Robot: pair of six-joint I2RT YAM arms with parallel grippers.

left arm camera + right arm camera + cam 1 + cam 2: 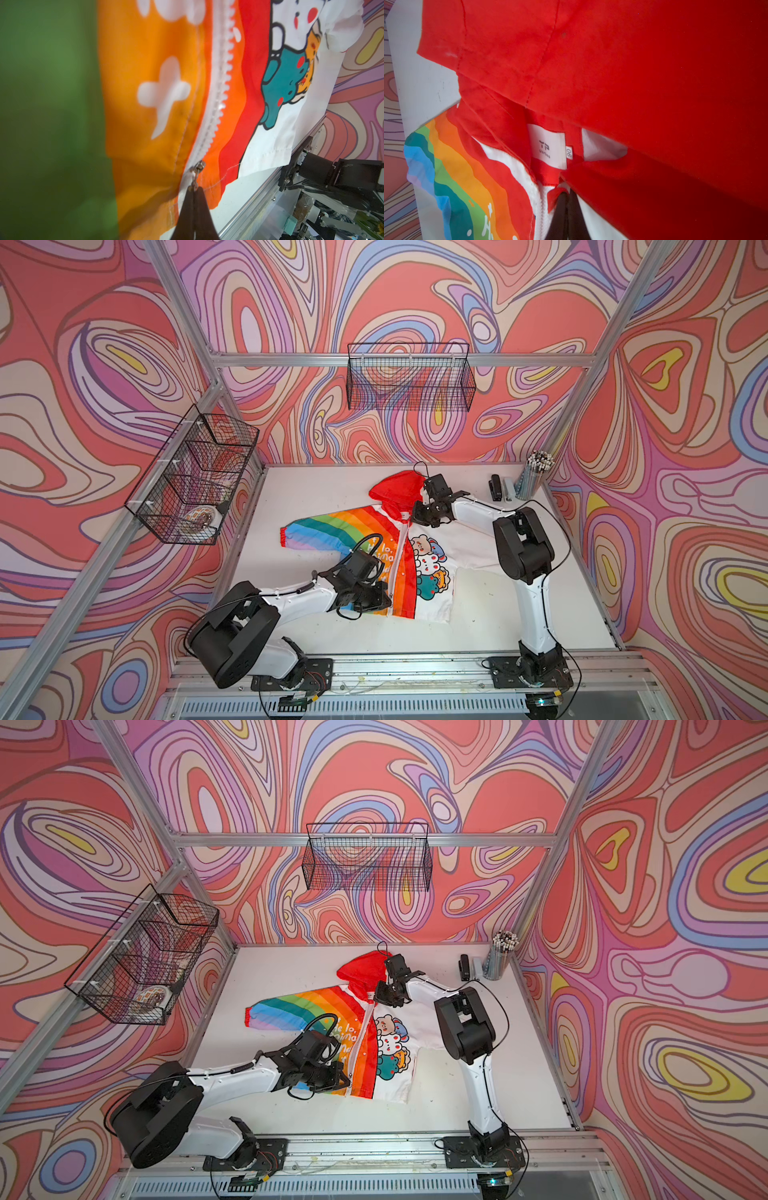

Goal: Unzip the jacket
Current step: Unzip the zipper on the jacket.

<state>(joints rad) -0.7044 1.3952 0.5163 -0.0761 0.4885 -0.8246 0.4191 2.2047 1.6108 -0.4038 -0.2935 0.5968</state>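
The jacket (pixel 328 526) (pixel 291 1006) lies flat on the white table, red hood (pixel 591 62) toward the back wall and hem toward the front. Its white zipper (pixel 402 560) (pixel 542 207) runs between the rainbow half and the cartoon-animal half. My left gripper (pixel 390 600) (pixel 348 1080) (pixel 194 189) is at the hem, shut on the metal zipper pull just below the slider (pixel 197 166). Beyond the slider, loose teeth (pixel 226 62) show along one side. At the neck my right gripper (pixel 414 512) (pixel 377 995) (pixel 568 196) is shut on red collar fabric beside the zipper's top, near the label (pixel 550 147).
A stapler (pixel 495 487) and a cup of pencils (pixel 534 475) stand at the back right corner. Wire baskets hang on the left wall (pixel 195 477) and the back wall (pixel 409 377). An aluminium rail (pixel 415 668) runs along the table's front edge, close to the hem.
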